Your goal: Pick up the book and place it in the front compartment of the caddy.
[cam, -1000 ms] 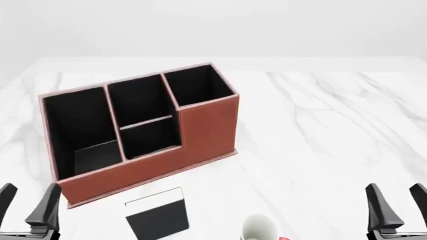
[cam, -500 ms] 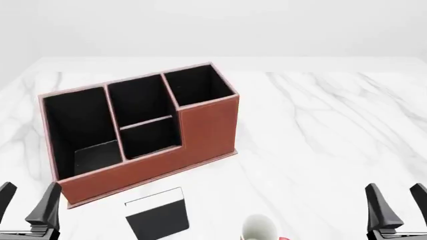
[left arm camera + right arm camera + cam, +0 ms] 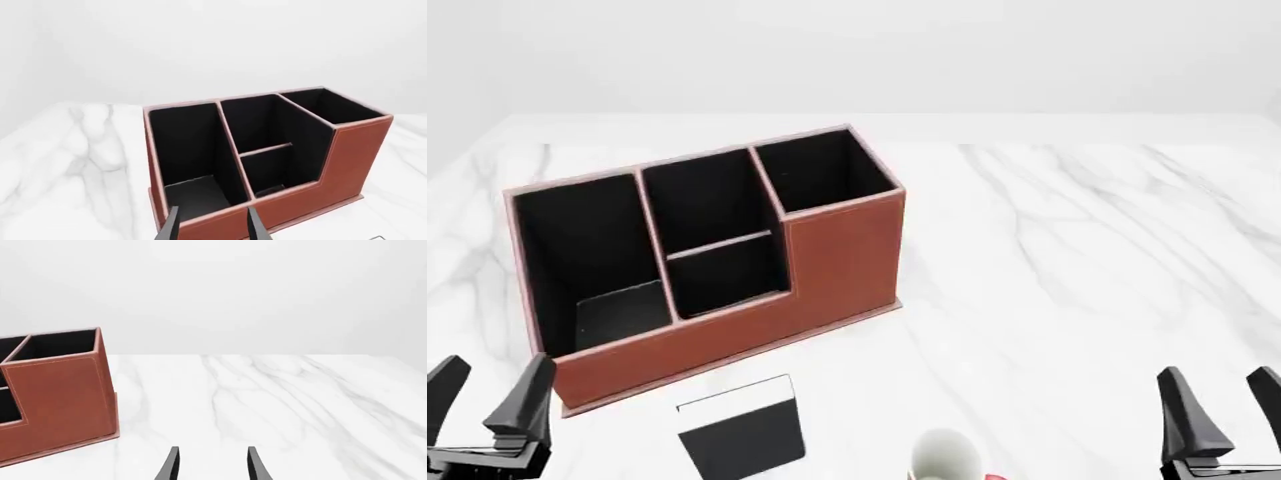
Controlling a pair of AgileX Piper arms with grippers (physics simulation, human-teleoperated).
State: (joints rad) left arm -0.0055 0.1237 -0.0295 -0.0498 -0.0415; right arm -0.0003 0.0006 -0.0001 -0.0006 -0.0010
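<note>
Standing upright, book (image 3: 742, 428) | right of left end effector (image 3: 487, 398) | fingers spread, empty

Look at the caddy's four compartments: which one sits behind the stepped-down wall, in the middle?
The small front middle compartment of the caddy: it is the shortest cell, split off by a crosswise divider from the one behind, and flanked by two full-depth ones.

Reddish-brown caddy (image 3: 827, 255), black-and-white book (image 3: 742, 428)

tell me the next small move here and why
Probably swing the left gripper right and down over the book. The book stands upright on the table in front of the caddy, nearer the left arm, and both grippers, the right gripper included, are open and empty.
</note>
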